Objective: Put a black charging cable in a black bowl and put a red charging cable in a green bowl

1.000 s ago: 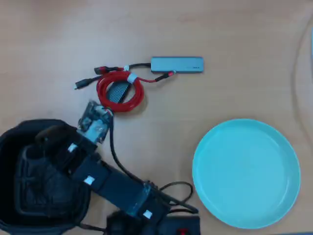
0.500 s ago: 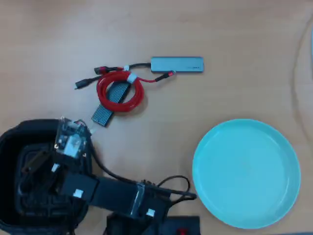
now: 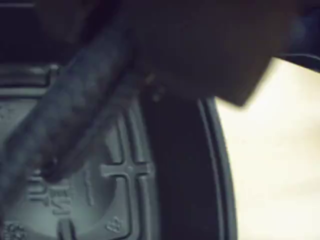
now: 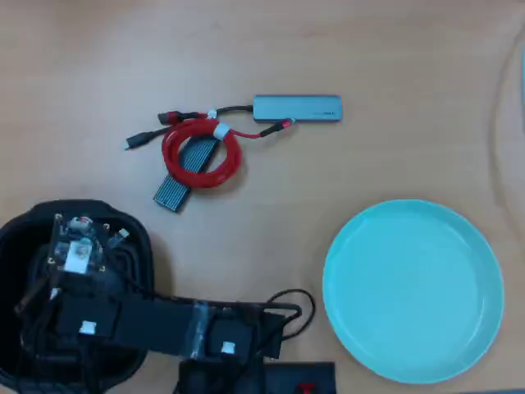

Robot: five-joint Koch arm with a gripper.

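1 green bowl (image 4: 413, 291) is seen near the table's right edge, bare wood all around it. 1 black bowl (image 4: 16, 238) is seen at the lower left, with the gripper (image 4: 78, 246) over it; its opening cannot be told. 1 red charging cable (image 4: 202, 153) is coiled well apart.

raised marks on black bowl (image 3: 125, 200), illegible

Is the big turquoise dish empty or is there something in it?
Empty. In the overhead view the round turquoise dish shows only bare bottom; the coiled red cable lies on the table.
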